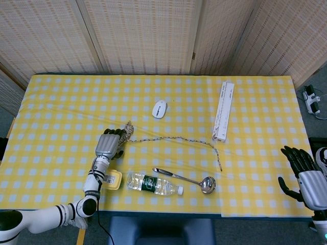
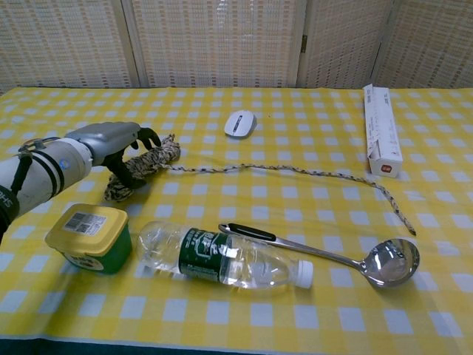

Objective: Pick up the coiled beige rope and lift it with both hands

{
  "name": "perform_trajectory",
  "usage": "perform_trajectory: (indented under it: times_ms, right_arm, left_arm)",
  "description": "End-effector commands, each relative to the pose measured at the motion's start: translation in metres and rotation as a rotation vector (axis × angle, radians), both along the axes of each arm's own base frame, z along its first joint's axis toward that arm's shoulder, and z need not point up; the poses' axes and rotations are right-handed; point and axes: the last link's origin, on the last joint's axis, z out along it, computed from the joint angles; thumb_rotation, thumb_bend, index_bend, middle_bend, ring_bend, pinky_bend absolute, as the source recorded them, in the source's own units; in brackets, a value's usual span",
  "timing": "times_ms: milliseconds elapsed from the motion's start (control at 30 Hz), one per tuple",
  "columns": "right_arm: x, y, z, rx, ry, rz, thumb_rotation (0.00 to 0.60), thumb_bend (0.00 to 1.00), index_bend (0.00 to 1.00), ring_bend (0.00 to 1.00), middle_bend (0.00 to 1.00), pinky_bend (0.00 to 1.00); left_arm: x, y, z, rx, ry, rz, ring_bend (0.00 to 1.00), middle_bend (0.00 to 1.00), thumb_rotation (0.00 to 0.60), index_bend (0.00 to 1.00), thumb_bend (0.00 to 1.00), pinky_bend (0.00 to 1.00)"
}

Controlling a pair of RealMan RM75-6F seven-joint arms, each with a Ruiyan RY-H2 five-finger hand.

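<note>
- Closing on the coiled beige rope (image 2: 142, 168) at table (image 2: 310, 310) left: left hand (image 2: 118, 145), fingers still open around the bundle.
- Right hand (image 1: 306, 176) spread, empty, off the table edge.
- Risk: partial grasp lets the coil unravel; loose tail (image 2: 295, 171) may drag.

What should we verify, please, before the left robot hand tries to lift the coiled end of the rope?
1. Left robot hand is on the coiled bundle: ok, fingers open around it.
2. Firm grip on the bundle: not ok, fingers are still open around the coil.
3. Right robot hand is near the rope: not ok, it hangs open off the table's right edge.
4. Rope tail is free: ok, it lies loose on the cloth, nothing on it.
5. Yellow tub and bottle clear of the coil: ok, both sit apart, nearer the front edge.
</note>
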Motion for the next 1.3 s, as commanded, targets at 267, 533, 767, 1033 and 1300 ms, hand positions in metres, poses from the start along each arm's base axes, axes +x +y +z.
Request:
perform_trajectory:
  times_ms: [267, 533, 767, 1033, 1300]
  right_arm:
    - [-0.001, 0.000, -0.001, 0.002, -0.001, -0.001, 0.600, 0.47, 0.06, 0.05, 0.08, 0.00]
    - [0.000, -0.001, -0.003, 0.006, 0.002, 0.000, 0.600, 0.47, 0.06, 0.05, 0.08, 0.00]
    - [0.000, 0.000, -0.003, 0.006, 0.005, -0.006, 0.600, 0.47, 0.06, 0.05, 0.08, 0.00]
    - [0.000, 0.001, -0.002, 0.002, 0.007, -0.015, 0.600, 0.47, 0.06, 0.05, 0.08, 0.00]
    - [0.002, 0.000, -0.003, 0.003, 0.009, -0.010, 0.600, 0.47, 0.06, 0.05, 0.08, 0.00]
  left_arm:
    - [-0.032, 0.013, 0.009, 0.088, 0.079, 0.065, 0.29, 0.28, 0.600, 0.32, 0.34, 0.24]
    - [-0.038, 0.012, 0.008, 0.092, 0.020, 0.063, 0.37, 0.37, 0.600, 0.41, 0.34, 0.30]
    - [-0.034, 0.013, 0.001, 0.091, 0.006, 0.038, 0.39, 0.38, 0.600, 0.42, 0.34, 0.32]
    - [-0.038, 0.019, -0.002, 0.113, 0.002, 0.049, 0.43, 0.42, 0.600, 0.48, 0.34, 0.39]
    - [-0.047, 0.022, -0.002, 0.130, -0.030, 0.057, 0.55, 0.56, 0.600, 0.57, 0.34, 0.61]
